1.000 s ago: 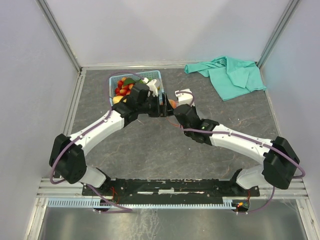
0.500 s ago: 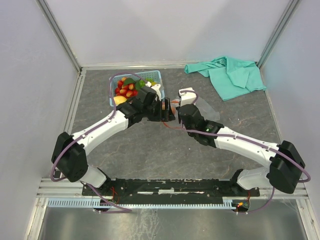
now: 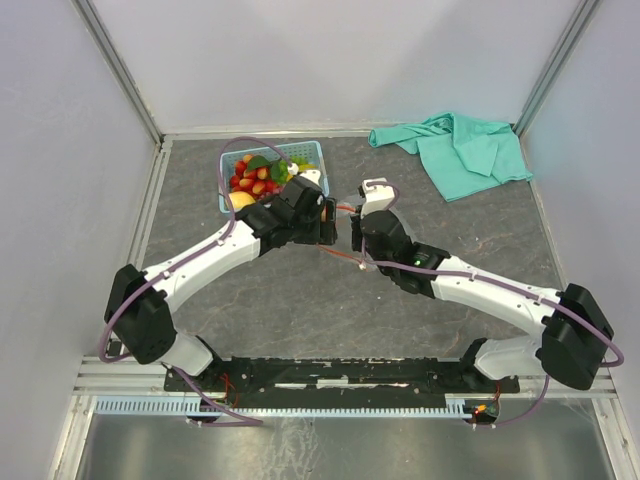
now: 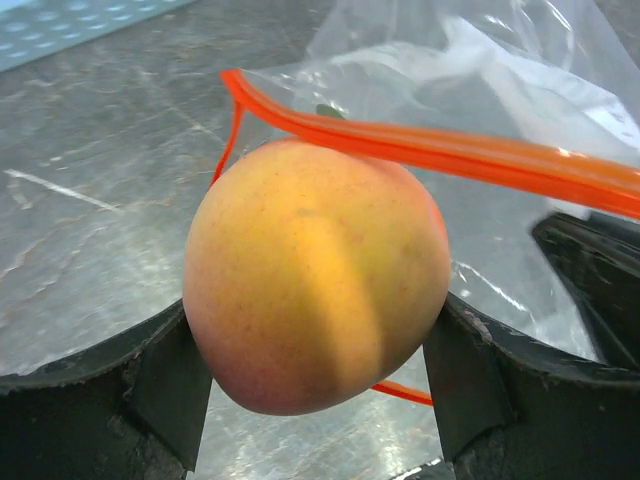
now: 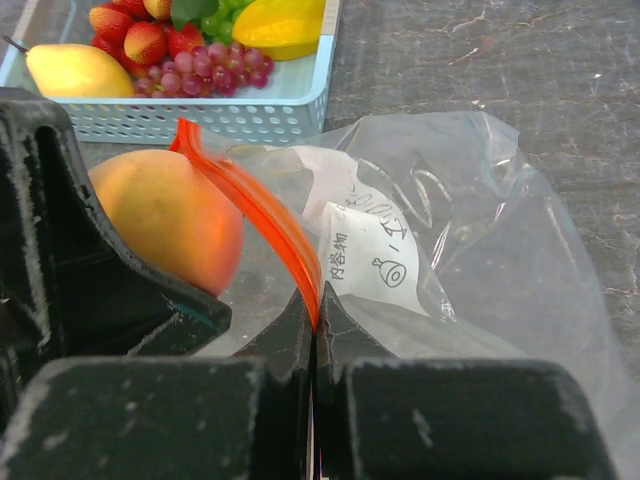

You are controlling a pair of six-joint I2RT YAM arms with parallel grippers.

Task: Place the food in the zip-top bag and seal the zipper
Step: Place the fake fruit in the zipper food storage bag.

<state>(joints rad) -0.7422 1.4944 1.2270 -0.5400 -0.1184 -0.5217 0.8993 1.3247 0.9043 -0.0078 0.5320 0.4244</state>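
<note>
My left gripper (image 4: 315,378) is shut on an orange-pink peach (image 4: 315,275), one finger on each side of it. The peach sits at the open mouth of the clear zip-top bag (image 4: 480,90). One red-orange zipper (image 4: 450,150) strip runs over its top and the other passes beneath it. My right gripper (image 5: 316,305) is shut on the upper zipper (image 5: 260,200) strip and holds that edge of the bag (image 5: 470,200) up. In the top view the two grippers (image 3: 325,215) (image 3: 358,228) meet just right of the basket. Strawberries (image 5: 130,40), grapes (image 5: 200,75), a pear (image 5: 75,70) and a yellow fruit (image 5: 280,22) lie in the basket.
The light blue lattice basket (image 3: 300,148) stands at the back, left of centre, right behind the bag's mouth. A teal cloth (image 3: 460,150) lies crumpled in the back right corner. White walls close the table on three sides.
My left gripper has carried the peach slightly down and to the left, at the bag's mouth. My right gripper has shifted slightly left toward it, still gripping the zipper strip.
</note>
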